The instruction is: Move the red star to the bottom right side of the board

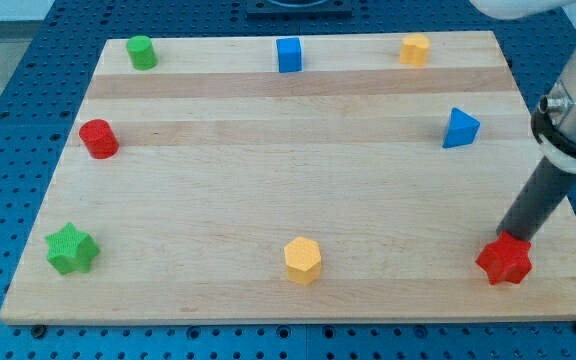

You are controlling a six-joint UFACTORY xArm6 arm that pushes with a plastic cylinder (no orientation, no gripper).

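Note:
The red star lies near the bottom right corner of the wooden board. My dark rod comes down from the view's upper right, and my tip touches the star's upper edge, just above and to the right of its middle.
A blue triangle sits above the star at the right. A yellow hexagon is at bottom centre, a green star at bottom left, a red cylinder at left. Along the top lie a green cylinder, a blue cube and a yellow block.

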